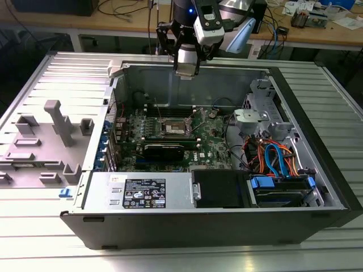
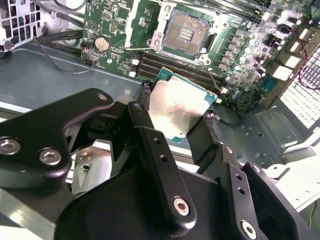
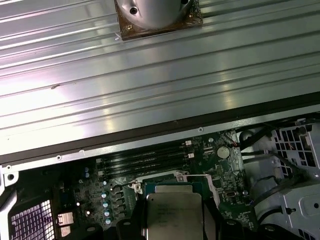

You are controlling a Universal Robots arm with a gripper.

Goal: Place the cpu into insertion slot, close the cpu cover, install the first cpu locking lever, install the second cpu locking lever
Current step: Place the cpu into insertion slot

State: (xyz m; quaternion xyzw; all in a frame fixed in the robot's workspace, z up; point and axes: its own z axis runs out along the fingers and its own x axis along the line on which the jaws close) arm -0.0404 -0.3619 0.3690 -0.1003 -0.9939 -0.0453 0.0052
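Up over the far wall of the open computer case (image 1: 187, 226), the claw (image 1: 186, 69) hangs clear of everything inside. From the exterior view I can make out its fingers around something silvery. The second wrist view sorts that out: both black fingers (image 2: 142, 125) are pinched on opposite edges of the cpu (image 2: 177, 102), silvery top up and a bit tilted. Its near corner is tucked behind the claw body, and in the first wrist view its lower edge is cut off.

The insertion slot (image 2: 186, 34) sits uncovered near the middle of the green motherboard (image 1: 212, 141), dark contact field showing and nothing in it. The cpu is held in the air well apart from it, with the memory slots (image 2: 165, 64) between them. The cpu cover (image 2: 134, 25) looks swung off to one side of the socket, partly cut off. The locking levers are too thin for me to pick out for sure.

The case lies on its side on the ribbed metal worktop (image 1: 34, 243). Along its near edge it holds a labelled power supply box (image 1: 142, 190) and a drive bay (image 1: 281, 190). Orange and blue cables (image 1: 272, 156) run just behind the bay. A grey plastic fixture (image 1: 54, 122) stands on the worktop at the exterior view's left.
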